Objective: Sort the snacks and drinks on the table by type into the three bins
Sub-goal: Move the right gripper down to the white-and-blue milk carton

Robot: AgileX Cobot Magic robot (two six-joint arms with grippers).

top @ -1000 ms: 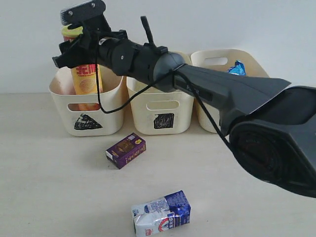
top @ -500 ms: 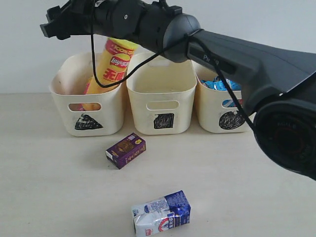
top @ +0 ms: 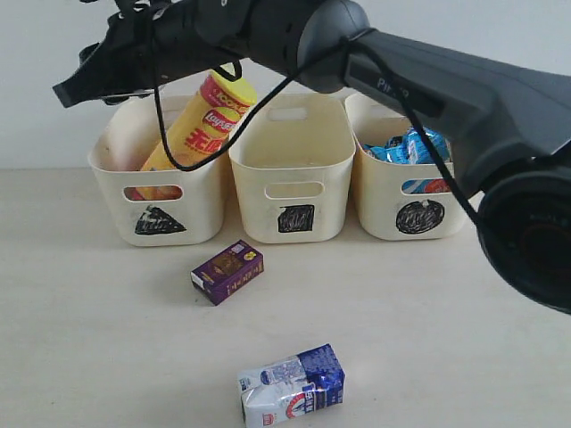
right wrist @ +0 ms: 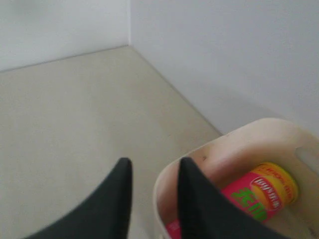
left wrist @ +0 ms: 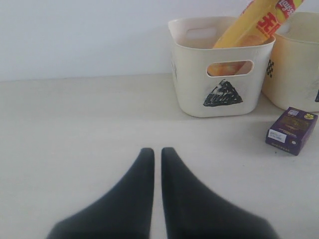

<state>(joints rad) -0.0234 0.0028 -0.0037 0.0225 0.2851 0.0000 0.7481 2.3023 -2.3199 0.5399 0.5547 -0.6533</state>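
Observation:
The yellow crisp tube (top: 203,120) leans inside the triangle bin (top: 201,201), its lid poking over the rim. The pink tube (right wrist: 254,199) lies in the same bin (right wrist: 199,149). My right gripper (top: 70,91) hangs above the bin's far left side, open and empty (right wrist: 153,164). The purple box (top: 227,271) and the milk carton (top: 292,387) lie on the table in front. A blue bag (top: 410,147) fills the circle bin (top: 384,201). The square bin (top: 290,178) stands between the other two. My left gripper (left wrist: 153,149) hovers low over the table, shut on nothing, facing the triangle bin (left wrist: 189,74) and the purple box (left wrist: 291,130).
The right arm (top: 428,80) stretches across above all three bins from the right. A white wall (top: 500,36) stands close behind the bins. The milk carton lies near the table's front edge.
My right gripper has let go of the yellow tube, which it held upright over the triangle bin. The tube now leans in the bin, and the gripper has risen and swung left.

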